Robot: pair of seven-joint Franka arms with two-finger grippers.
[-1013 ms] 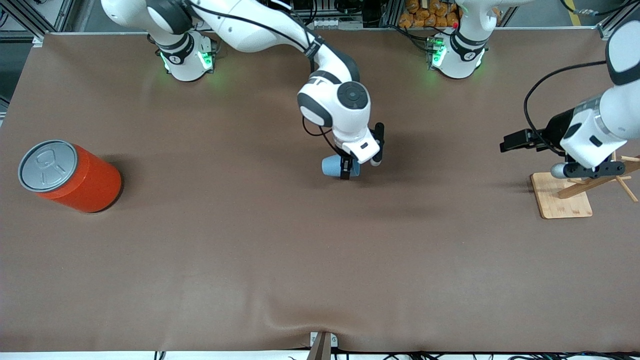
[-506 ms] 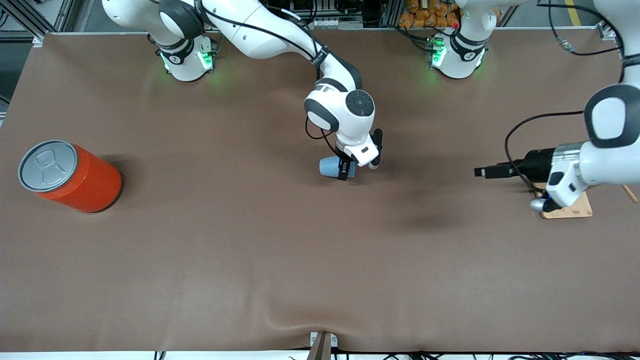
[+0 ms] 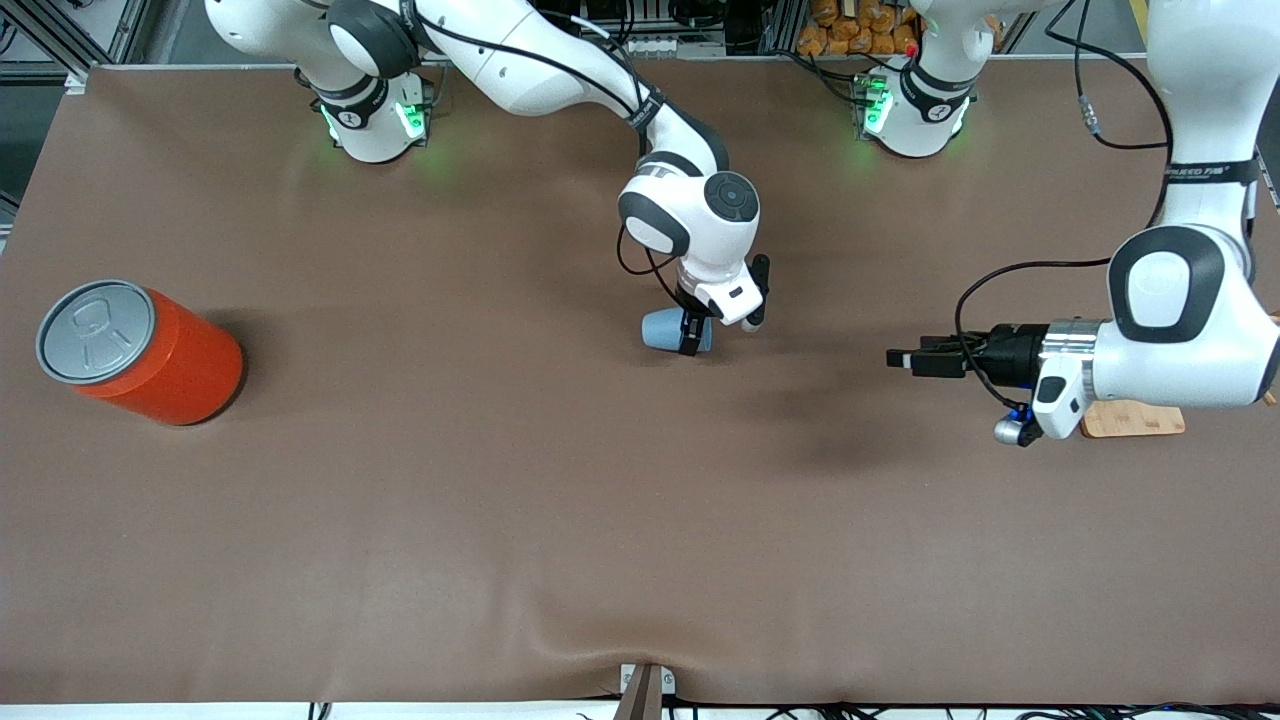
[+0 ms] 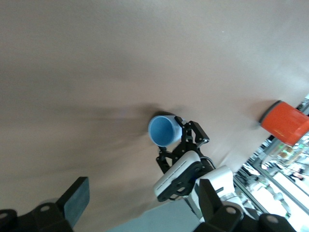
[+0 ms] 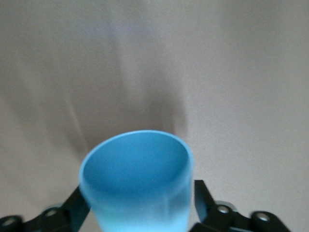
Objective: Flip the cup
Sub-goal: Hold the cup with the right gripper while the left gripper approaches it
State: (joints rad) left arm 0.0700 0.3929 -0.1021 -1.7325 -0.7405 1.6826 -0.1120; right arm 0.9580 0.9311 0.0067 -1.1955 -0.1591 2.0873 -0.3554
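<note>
The cup [image 3: 665, 329] lies on its side near the middle of the tabletop [image 3: 500, 520], well apart from the orange can [image 3: 140, 352]. It looks light, stiff and matte, so a pinch across its wall suits it; the right gripper [image 3: 691, 337] is opening around it. The left gripper [image 3: 900, 359], fingers apart, hovers over bare tabletop; it has swung toward the cup since a second ago.
</note>
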